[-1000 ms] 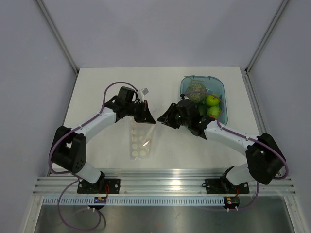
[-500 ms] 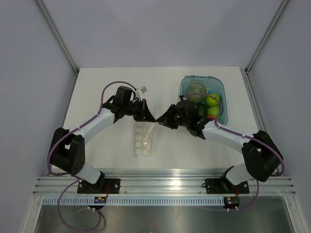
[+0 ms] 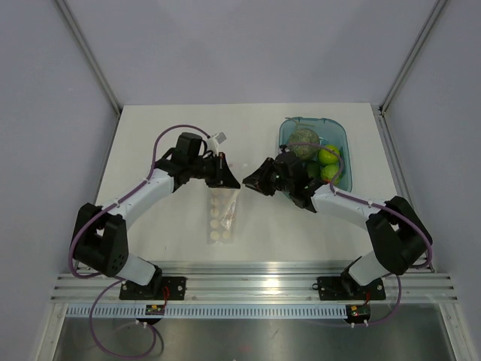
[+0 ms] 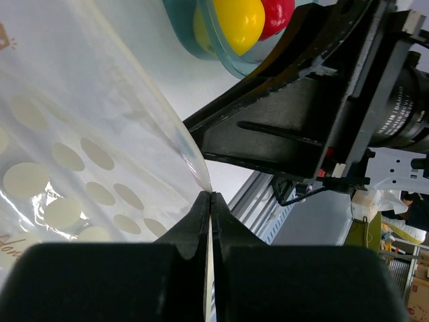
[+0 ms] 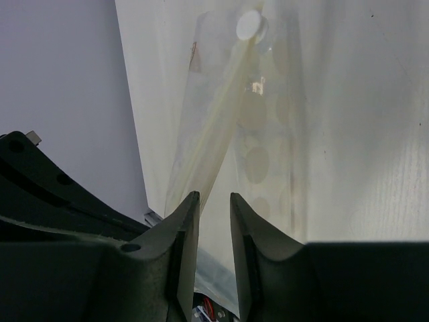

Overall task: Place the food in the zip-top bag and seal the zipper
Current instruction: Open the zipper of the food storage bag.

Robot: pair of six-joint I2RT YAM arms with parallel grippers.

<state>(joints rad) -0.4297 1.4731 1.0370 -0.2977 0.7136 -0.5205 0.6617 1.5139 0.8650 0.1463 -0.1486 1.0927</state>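
**Two Arms Met Over Dotted Bag While Toy Food Sat in Tray**

The left gripper [image 3: 228, 179] was clamped on one edge of the zip-top bag [image 3: 222, 214]. It held that end off the table [image 3: 150, 135], while the rest of the bag trailed down toward the near edge. In the left wrist view its fingertips [image 4: 210, 198] were pressed together with the clear film pinched between them. The bag's cream dots [image 4: 27, 180] showed on the sheet to their left.

The right gripper [image 3: 250, 183] pointed at the same end of the bag from the other side, just beside the left one. Its jaws stood a narrow gap apart in the right wrist view [image 5: 214, 201], with a folded edge of the bag [image 5: 261, 121] running toward that gap. Whether they touched the plastic could not be told.

The food lay in the blue tray [image 3: 347, 154] at the far right of the table, well apart from the bag. A rough grey-green ball [image 3: 303, 140] and bright green pieces [image 3: 328, 156] were visible from above. A yellow piece [image 4: 242, 17] and a red piece [image 4: 278, 8] showed over the tray rim in the left wrist view.
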